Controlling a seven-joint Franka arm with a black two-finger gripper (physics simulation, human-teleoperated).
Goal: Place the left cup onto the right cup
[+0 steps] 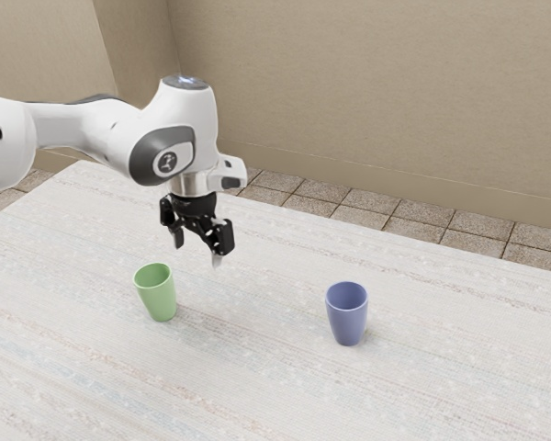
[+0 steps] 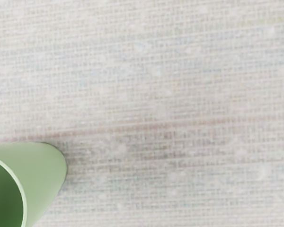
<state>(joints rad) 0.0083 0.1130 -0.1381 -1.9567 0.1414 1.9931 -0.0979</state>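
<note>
**While the gripper hangs released, both cups stand apart on the table**

Where the two black fingers point(image 1: 218, 255) end, they are spread apart and released, and they are clear of both cups. The gripper point(image 1: 198, 246) points down and hangs above the table point(image 1: 395, 386), which has a pale, woven-looking surface. Above the gripper is the white wrist point(image 1: 170, 152). From there the arm point(image 1: 37, 129) runs off toward nine o'clock, to the exterior view's left edge.

The green cup point(image 1: 156, 292), the left one, stands upright on the table at about seven o'clock from the gripper. It is near the gripper and lower, and its mouth is open upward. The blue cup point(image 1: 347, 312), the right one, stands upright at about four o'clock from the gripper. It is well apart from the green cup, at roughly three o'clock from it.

In the wrist view, the green cup point(image 2: 33, 175) shows part of its rim, its outer wall and a strip of its inside. It sits just beside the hand on the woven tabletop point(image 2: 170, 94).

Beyond the table, from twelve to two o'clock, a tiled floor point(image 1: 413, 213) meets a plain beige wall point(image 1: 395, 83).
</note>
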